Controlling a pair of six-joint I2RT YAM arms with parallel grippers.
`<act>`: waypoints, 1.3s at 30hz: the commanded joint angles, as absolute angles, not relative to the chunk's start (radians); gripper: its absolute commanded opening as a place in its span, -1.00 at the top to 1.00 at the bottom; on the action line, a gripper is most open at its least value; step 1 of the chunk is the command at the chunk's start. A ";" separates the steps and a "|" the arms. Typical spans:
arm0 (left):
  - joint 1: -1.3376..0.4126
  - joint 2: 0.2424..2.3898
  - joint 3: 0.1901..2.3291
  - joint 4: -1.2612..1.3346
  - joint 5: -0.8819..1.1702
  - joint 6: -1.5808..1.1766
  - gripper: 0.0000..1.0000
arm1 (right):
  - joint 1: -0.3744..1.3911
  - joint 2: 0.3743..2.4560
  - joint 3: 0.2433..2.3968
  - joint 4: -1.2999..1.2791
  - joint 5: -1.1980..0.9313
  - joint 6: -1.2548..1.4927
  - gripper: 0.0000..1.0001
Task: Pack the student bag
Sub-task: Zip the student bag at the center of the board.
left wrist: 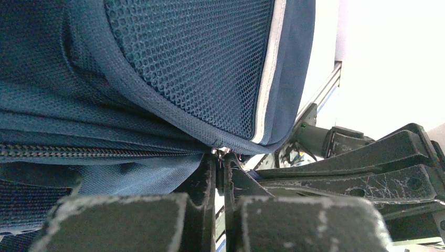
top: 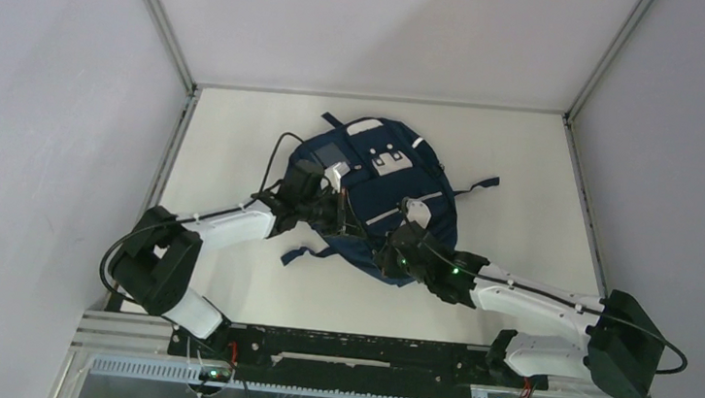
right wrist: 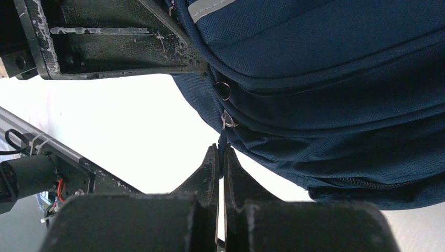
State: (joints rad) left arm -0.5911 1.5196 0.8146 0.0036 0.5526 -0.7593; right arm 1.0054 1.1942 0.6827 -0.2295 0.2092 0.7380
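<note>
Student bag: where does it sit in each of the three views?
Top external: student bag in the middle of the table, left hand and right hand on it.
Left wrist: fills the upper left.
Right wrist: upper right.
Shared landmark: its white piping.

Pale grey walls [top: 38,81] on three sides. Cream table [top: 546,179], bright even light. Metal posts [top: 159,17] in back corners.

A: Counts from that moment?
B: There was one student bag [top: 379,187] on one table [top: 237,139].
A: Arms?
B: Two: left arm [top: 229,224], right arm [top: 534,304]. One gripper each, so two: left gripper [left wrist: 220,157], right gripper [right wrist: 221,155].
A: Zipper hardware?
B: Right wrist cam showed two metal rings [right wrist: 223,90]. Left showed one zipper track [left wrist: 78,152].
</note>
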 commanded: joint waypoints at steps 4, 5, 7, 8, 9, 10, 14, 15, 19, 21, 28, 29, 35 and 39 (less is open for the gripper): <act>-0.574 1.433 0.864 0.053 0.553 -0.727 1.00 | 0.974 1.127 0.719 -0.242 0.233 0.716 1.00; -0.559 1.417 0.854 0.045 0.551 -0.723 1.00 | 0.949 1.098 0.700 -0.258 0.230 0.707 1.00; -0.526 1.381 0.833 0.027 0.543 -0.717 1.00 | 0.882 1.041 0.656 -0.283 0.217 0.677 1.00; -0.512 1.362 0.822 0.018 0.541 -0.713 1.00 | 0.846 1.015 0.638 -0.299 0.210 0.662 1.00; -0.498 1.339 0.812 0.011 0.536 -0.709 1.00 | 0.808 0.995 0.621 -0.314 0.201 0.639 1.00; -0.486 1.319 0.804 0.007 0.532 -0.704 1.00 | 0.774 0.977 0.607 -0.330 0.201 0.619 1.00; -0.440 1.257 0.782 -0.046 0.524 -0.682 1.00 | 0.628 0.957 0.553 -0.349 0.182 0.560 1.00; -0.430 1.244 0.778 -0.056 0.524 -0.677 1.00 | 0.608 0.957 0.544 -0.345 0.181 0.553 1.00; -0.395 1.211 0.779 -0.096 0.517 -0.655 1.00 | 0.588 0.960 0.539 -0.312 0.148 0.541 1.00; -0.384 1.197 0.779 -0.111 0.516 -0.646 1.00 | 0.587 0.976 0.540 -0.296 0.144 0.536 1.00; -0.306 1.170 0.767 -0.155 0.513 -0.611 1.00 | 0.523 1.065 0.533 -0.219 0.134 0.499 1.00; -0.292 1.175 0.766 -0.156 0.516 -0.608 1.00 | 0.512 1.078 0.537 -0.205 0.117 0.493 1.00; -0.250 1.289 0.831 -0.166 0.438 -0.611 1.00 | 0.612 1.063 0.551 -0.187 0.067 0.487 1.00; -0.218 1.366 0.926 -0.199 0.396 -0.610 0.97 | 0.755 1.056 0.563 -0.186 0.087 0.557 1.00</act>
